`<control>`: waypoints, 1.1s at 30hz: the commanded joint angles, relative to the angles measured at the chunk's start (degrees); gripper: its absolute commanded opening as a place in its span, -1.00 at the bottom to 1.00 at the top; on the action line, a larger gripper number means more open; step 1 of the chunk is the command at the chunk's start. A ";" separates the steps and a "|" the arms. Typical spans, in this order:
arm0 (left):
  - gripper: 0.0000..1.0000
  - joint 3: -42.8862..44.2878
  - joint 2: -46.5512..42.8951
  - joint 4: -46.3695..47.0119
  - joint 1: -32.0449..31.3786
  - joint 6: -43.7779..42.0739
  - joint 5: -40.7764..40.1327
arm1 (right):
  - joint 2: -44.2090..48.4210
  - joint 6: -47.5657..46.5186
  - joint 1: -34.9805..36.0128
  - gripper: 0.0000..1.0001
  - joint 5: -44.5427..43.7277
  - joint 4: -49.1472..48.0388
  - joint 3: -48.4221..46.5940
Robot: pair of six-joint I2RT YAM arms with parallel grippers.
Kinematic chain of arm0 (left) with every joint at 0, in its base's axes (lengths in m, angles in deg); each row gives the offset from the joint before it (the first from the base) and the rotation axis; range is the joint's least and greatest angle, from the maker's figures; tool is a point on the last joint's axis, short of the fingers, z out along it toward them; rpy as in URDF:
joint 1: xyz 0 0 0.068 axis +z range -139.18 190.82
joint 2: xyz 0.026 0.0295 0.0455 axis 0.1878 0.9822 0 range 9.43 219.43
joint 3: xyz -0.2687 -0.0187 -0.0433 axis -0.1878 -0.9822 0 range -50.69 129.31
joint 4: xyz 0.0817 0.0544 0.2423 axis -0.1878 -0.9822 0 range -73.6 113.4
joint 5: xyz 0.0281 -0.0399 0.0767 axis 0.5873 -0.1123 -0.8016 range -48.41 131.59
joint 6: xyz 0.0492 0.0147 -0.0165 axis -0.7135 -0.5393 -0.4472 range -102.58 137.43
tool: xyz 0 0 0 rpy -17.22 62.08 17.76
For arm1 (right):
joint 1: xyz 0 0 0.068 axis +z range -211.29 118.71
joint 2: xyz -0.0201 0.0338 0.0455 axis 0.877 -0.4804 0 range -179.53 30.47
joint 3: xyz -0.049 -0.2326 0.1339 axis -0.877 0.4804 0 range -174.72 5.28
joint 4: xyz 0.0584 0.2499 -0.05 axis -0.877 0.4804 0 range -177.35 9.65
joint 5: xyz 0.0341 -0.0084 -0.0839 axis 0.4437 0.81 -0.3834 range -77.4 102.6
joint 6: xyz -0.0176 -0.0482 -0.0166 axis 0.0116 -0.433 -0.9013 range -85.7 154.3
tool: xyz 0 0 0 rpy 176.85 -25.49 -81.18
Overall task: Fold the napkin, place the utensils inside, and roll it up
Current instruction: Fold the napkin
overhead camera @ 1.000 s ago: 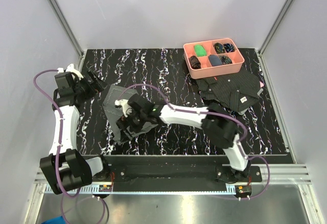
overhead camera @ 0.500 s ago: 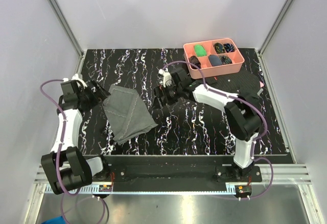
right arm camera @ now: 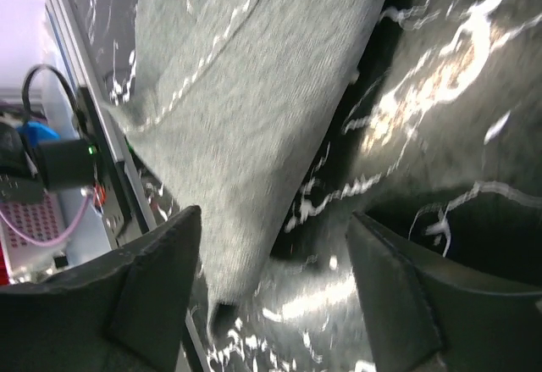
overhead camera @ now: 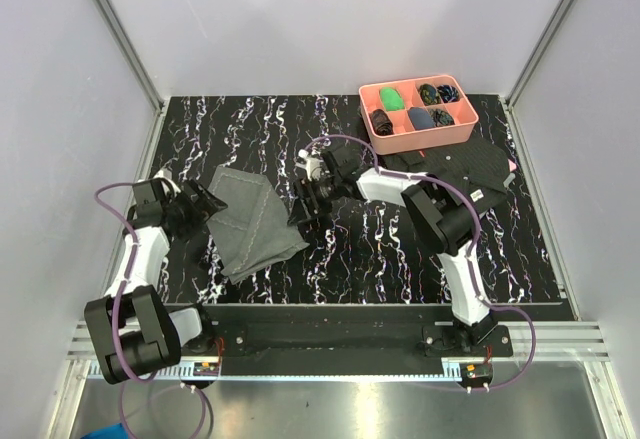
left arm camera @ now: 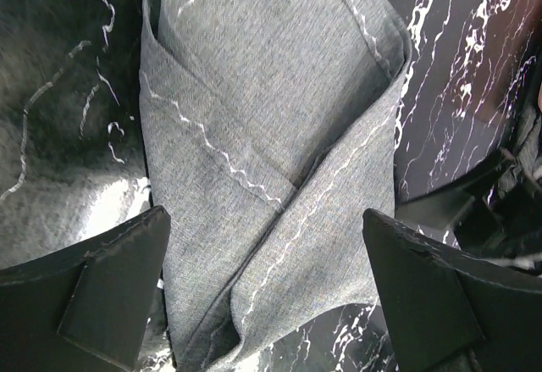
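Note:
The grey napkin [overhead camera: 248, 221] lies folded in overlapping layers on the black marbled table, left of centre. It fills the left wrist view [left arm camera: 271, 160] and shows blurred in the right wrist view [right arm camera: 246, 109]. My left gripper [overhead camera: 203, 204] is open and empty at the napkin's left edge, its fingers [left arm camera: 110, 279] either side of the cloth. My right gripper [overhead camera: 303, 209] is open and empty just right of the napkin, near its right corner. No gold spoon or fork is in view.
A pink tray [overhead camera: 419, 115] with small dark and green items stands at the back right. A black patterned cloth with a white tag [overhead camera: 455, 176] lies in front of it. Grey walls enclose the table.
My right arm swung from over the napkin to the back right, then came back toward the napkin's right corner. My left gripper moved down and right to the napkin's left edge.

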 commanded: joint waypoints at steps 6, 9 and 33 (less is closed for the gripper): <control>0.97 -0.54 -2.41 4.23 0.12 1.53 2.31 | -5.30 5.01 0.17 0.25 4.51 -4.96 -5.21; 0.97 -0.36 -2.32 4.14 0.21 1.44 2.22 | -6.62 6.24 0.17 0.08 6.26 -5.04 -5.74; 0.97 3.68 4.70 7.57 -24.13 4.25 -9.20 | 11.91 7.04 -12.84 -1.00 -1.55 -5.58 21.49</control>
